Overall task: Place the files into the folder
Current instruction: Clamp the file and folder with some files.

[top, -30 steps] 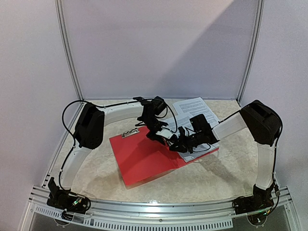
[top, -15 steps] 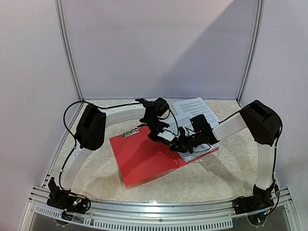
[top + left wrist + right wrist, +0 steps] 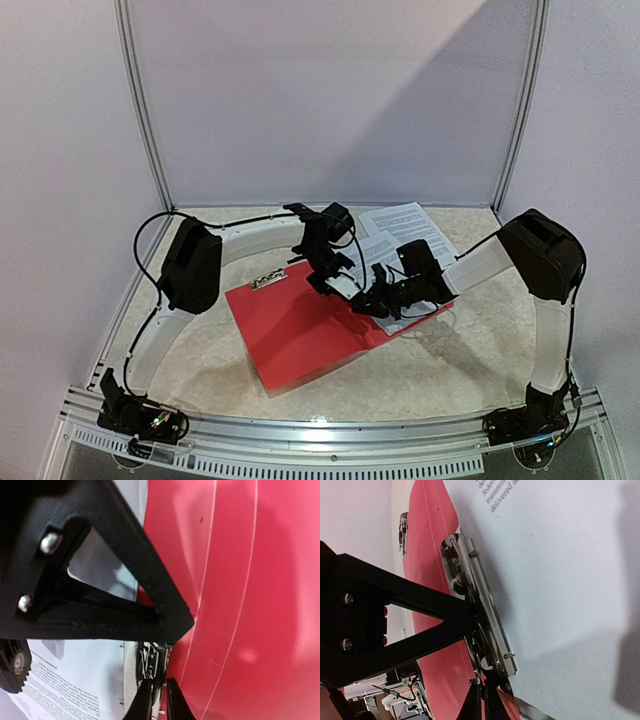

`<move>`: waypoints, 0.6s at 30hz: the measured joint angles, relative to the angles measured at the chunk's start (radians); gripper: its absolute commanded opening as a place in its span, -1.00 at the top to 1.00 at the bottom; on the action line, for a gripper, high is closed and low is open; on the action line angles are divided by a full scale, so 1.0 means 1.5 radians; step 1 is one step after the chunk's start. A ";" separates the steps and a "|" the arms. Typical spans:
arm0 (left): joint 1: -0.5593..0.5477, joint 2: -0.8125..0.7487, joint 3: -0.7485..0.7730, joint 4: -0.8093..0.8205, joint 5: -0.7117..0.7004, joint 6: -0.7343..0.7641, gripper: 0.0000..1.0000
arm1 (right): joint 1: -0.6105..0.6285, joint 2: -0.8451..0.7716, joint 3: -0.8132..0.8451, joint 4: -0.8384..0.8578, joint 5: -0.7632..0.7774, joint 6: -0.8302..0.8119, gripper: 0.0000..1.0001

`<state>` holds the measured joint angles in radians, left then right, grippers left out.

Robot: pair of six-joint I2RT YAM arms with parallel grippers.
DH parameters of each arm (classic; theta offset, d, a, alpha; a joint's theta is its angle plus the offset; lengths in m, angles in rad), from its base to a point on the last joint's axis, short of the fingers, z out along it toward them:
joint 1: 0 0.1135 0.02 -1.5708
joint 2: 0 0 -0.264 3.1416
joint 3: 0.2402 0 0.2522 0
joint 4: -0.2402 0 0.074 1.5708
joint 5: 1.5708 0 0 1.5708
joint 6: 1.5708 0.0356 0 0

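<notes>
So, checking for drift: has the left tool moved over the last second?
Yes, slightly: the left tool has turned in place, over the red folder.

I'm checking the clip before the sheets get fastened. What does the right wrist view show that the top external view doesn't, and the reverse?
Only right wrist: the silver clip up close, lying where the red folder meets the files, with a black finger against it. Only top external: both arms, the left gripper beside the right gripper, and the whole folder open on the table. Both: the red folder and the printed files.
</notes>
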<state>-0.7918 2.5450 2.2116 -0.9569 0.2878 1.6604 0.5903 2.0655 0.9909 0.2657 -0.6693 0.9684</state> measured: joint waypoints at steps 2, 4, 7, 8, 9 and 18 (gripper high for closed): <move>0.000 0.001 0.002 -0.001 -0.002 0.009 1.00 | 0.000 -0.002 -0.008 0.017 0.001 0.012 0.84; 0.000 0.001 0.003 -0.003 -0.002 0.015 1.00 | 0.000 -0.007 -0.024 0.035 0.001 0.028 0.81; -0.002 0.001 0.003 -0.005 -0.001 0.021 1.00 | 0.000 -0.013 -0.038 0.058 0.001 0.055 0.78; -0.002 0.001 0.004 -0.005 -0.002 0.024 1.00 | 0.001 -0.014 -0.040 0.062 0.000 0.064 0.78; -0.003 0.001 0.004 -0.005 -0.002 0.026 1.00 | 0.003 -0.015 -0.042 0.067 -0.002 0.072 0.78; -0.003 0.001 0.004 -0.006 -0.002 0.033 1.00 | 0.012 -0.051 -0.088 0.091 -0.006 0.149 0.80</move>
<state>-0.7956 2.5462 2.2177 -0.9661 0.2844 1.7092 0.6079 1.9888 0.8593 0.4023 -0.6785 1.1923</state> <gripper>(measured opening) 0.059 0.102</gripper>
